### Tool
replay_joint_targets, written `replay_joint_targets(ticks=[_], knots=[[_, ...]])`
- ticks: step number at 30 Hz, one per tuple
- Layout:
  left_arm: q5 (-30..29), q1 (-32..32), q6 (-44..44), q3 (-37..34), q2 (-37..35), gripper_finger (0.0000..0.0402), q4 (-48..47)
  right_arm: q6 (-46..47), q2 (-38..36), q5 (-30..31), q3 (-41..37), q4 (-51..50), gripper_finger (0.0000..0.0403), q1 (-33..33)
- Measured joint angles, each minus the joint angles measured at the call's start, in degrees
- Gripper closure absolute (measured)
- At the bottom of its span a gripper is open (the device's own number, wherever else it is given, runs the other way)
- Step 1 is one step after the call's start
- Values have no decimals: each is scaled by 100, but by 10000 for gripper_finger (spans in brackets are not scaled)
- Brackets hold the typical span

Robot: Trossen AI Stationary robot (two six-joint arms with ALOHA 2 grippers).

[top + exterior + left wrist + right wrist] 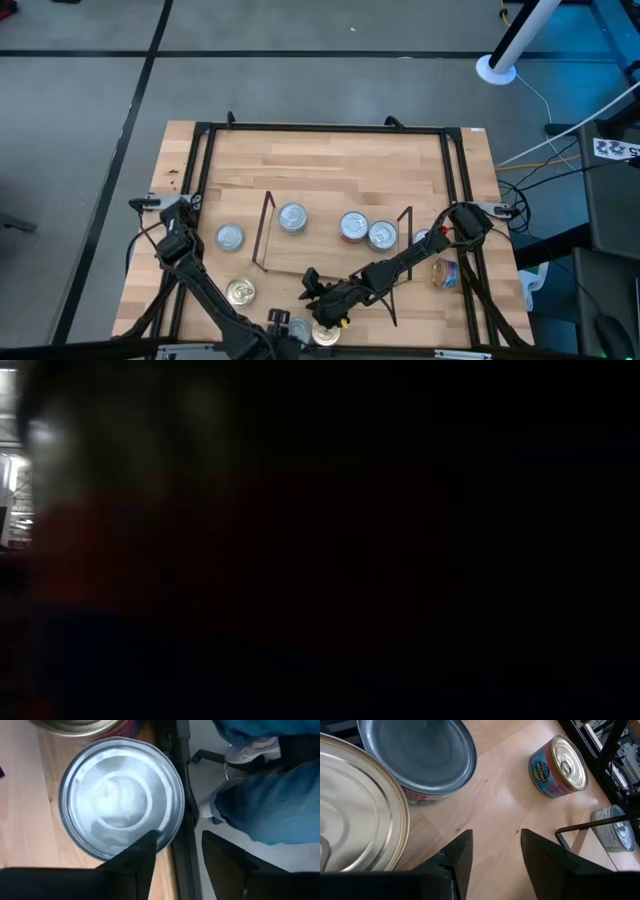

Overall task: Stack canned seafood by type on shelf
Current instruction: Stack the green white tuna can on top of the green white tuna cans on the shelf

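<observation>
Tins first, from the high view: three silver-topped ones sit on the shelf (320, 248), one (293, 217) towards its left end and a pair (367, 231) touching towards its right. The others lie loose on the table (330, 160). One silver is left of the shelf, a gold (240, 292) is in front of it, and two more are past the right upright. At the front edge are a silver tin (277, 318) and a gold tin (325, 335). My left gripper (283, 327) is down over that front silver tin. My right gripper (315, 298) hangs close by, just in front of the shelf.

The low view is dark and tells me nothing.

In the left wrist view the silver tin (120, 800) fills the frame, hard by the table's black edge rail. My left gripper (177, 857) has its fingers apart and grips nothing. One finger (137, 860) overlaps the tin's rim and the other hangs off the table side. A person's leg (270, 805) shows beyond.

In the right wrist view my right gripper (492, 852) is spread too, with only bare wood between the fingers. A big shiny top (355, 810), a red-labelled tin (420, 755) and a blue-labelled gold tin (559, 767) lie around it.

I judge the front silver tin is my next pick. I should shift the left gripper inboard until both fingers straddle it. I should close squarely so it isn't nudged over the edge, then lift clear of the right arm before heading for the shelf's silver tins.
</observation>
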Motion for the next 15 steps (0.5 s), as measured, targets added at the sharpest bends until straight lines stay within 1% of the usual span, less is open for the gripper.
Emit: replay_joint_targets(ticks=[3,6,11,15], knots=[[-155,-8,163,17,76,253,-9,2,0,1,0,2,235,0],[-516,-10,192,27,147,273,-103,2,0,3,0,2,235,0],[-1037,-2,178,18,178,329,-537,2,0,3,-2,2,235,0],[-1122,4,277,16,182,383,-623,2,0,5,-2,2,235,0]])
